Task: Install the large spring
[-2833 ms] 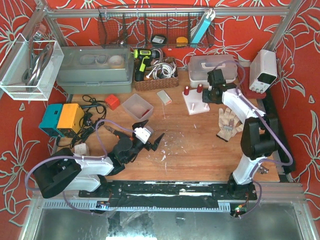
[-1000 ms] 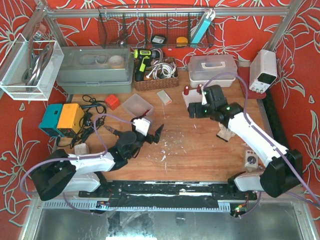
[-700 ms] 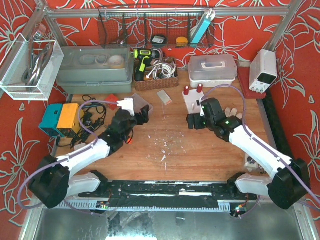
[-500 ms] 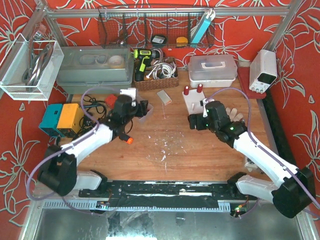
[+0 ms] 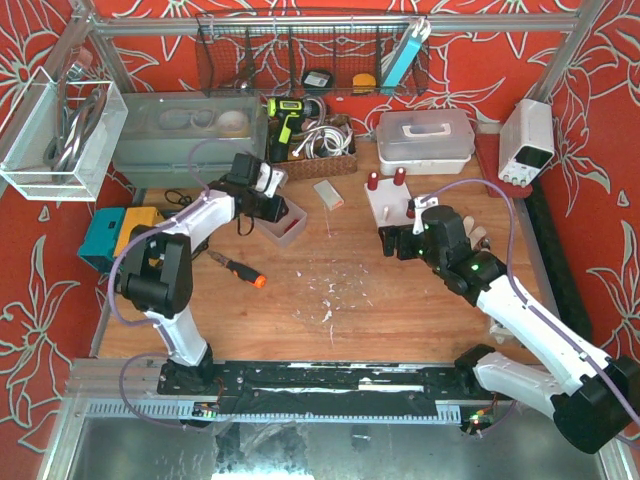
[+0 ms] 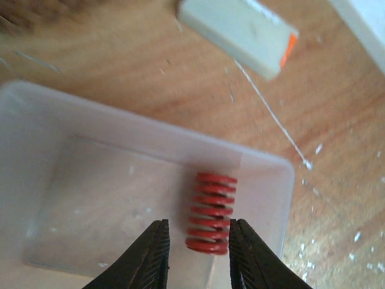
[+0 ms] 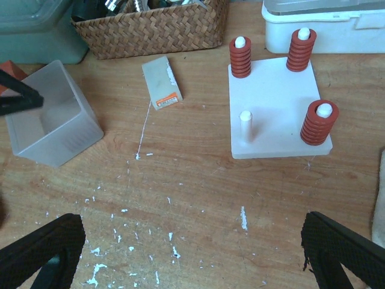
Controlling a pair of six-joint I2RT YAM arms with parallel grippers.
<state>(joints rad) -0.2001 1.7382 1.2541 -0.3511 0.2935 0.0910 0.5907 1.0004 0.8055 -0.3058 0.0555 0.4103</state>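
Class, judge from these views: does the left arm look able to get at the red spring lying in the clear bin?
Probably yes. The left tool hangs open over the bin, its fingers still short of the spring, and nothing covers it.

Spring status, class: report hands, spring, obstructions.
Left hand open, above spring in bin. Right hand open, near board. One peg bare, unobstructed.

It was a workshop bench: a scuffed wooden surface (image 5: 350, 300) flecked with white debris, a cordless drill (image 5: 287, 118) in a wicker basket (image 5: 310, 165) at the far edge, a bench power supply (image 5: 527, 140) at the far right corner, a screwdriver (image 5: 238, 268) near the left edge, and a wire rack (image 5: 300, 70) holding a tape measure (image 5: 363, 84) above.
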